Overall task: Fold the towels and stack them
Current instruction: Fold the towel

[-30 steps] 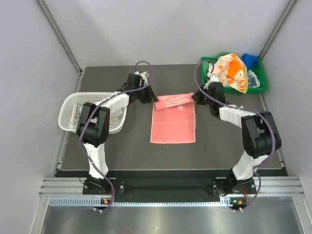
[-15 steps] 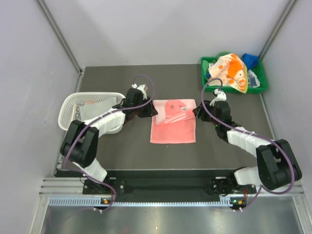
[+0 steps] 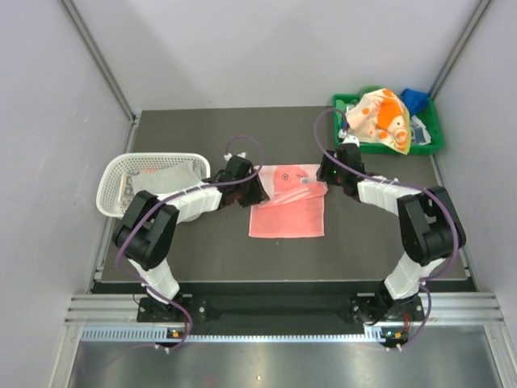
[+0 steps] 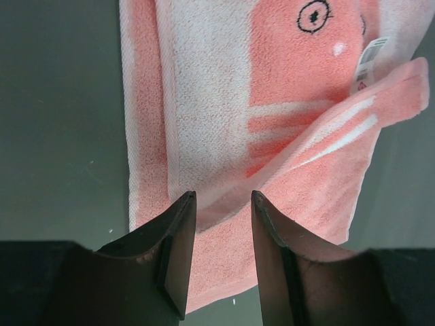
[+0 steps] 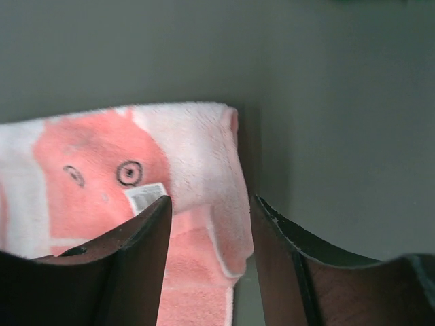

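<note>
A pink towel [image 3: 287,212] with a striped rabbit face lies flat mid-table, its far part folded over toward me. My left gripper [image 3: 257,192] hovers at the fold's left end, jaws open, with the pink towel [image 4: 285,102] lying loose below the left gripper [image 4: 222,197]. My right gripper [image 3: 323,176] is at the fold's right corner, also open. In the right wrist view the pink towel [image 5: 183,136] and its label show under the right gripper [image 5: 212,200], and nothing is pinched. An orange-patterned towel [image 3: 381,117] and a blue towel [image 3: 414,99] lie at the back right.
The white perforated basket [image 3: 113,174] stands at the left edge with a pale cloth [image 3: 161,178] inside. The green tray [image 3: 432,144] in the back right corner holds the loose towels. Grey walls enclose the dark table [image 3: 218,250] on three sides.
Both grippers carried the towel's far edge toward me, laid it down as a fold and opened. The rabbit face now shows on top.
</note>
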Available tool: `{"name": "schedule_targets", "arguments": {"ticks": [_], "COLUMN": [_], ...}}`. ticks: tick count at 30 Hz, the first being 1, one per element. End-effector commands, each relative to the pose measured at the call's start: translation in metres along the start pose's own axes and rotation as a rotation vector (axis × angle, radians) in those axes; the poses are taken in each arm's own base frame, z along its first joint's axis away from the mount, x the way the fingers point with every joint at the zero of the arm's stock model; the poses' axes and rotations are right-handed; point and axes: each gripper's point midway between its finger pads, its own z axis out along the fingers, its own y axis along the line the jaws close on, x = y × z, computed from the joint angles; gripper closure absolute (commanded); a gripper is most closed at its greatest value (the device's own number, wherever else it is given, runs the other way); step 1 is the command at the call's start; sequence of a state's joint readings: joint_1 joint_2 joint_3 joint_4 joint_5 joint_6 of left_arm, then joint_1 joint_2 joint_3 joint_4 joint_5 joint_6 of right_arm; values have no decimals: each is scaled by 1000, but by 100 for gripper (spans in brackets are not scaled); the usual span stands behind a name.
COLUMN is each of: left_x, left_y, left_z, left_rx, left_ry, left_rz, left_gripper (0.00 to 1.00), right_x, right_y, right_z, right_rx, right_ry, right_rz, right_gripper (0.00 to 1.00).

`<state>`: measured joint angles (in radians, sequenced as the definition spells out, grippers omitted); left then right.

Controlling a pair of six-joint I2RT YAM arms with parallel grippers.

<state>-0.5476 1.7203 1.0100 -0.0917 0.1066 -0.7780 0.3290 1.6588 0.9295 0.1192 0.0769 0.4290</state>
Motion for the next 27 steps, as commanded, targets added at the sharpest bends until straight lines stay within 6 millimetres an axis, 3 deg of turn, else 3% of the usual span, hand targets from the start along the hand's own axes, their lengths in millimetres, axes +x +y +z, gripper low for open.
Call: {"name": "schedule_targets", "arguments": {"ticks": [1, 7, 12, 17, 21, 23, 27], "left_x": [-7, 6, 24, 42, 47, 47, 47], "left_y": [-6, -5, 5, 21, 29, 32, 29], "left_z": [4, 6, 7, 4, -1, -2, -7], "left_rx": [-11, -1, -16, -45, -66, -75, -64], "left_ry": [-30, -1, 40, 70, 73, 70, 72], "left_rz": [-65, -55, -22, 2, 23, 33, 29], "left_gripper": [57, 59, 62, 67, 67, 67, 66], "right_x": [0, 18, 34, 37, 49, 45, 52], "right_y": [3, 5, 5, 4, -2, -1, -9], "right_z": [9, 6, -9, -29, -48, -58, -67], "right_rx": [1, -36, -57, -69, -71, -82, -55], "right_ry": [10, 33, 48, 22, 18, -9, -10], "right_rz": [-26, -11, 1, 7, 15, 27, 37], "right_gripper": [50, 53, 55, 55, 55, 55, 54]}}
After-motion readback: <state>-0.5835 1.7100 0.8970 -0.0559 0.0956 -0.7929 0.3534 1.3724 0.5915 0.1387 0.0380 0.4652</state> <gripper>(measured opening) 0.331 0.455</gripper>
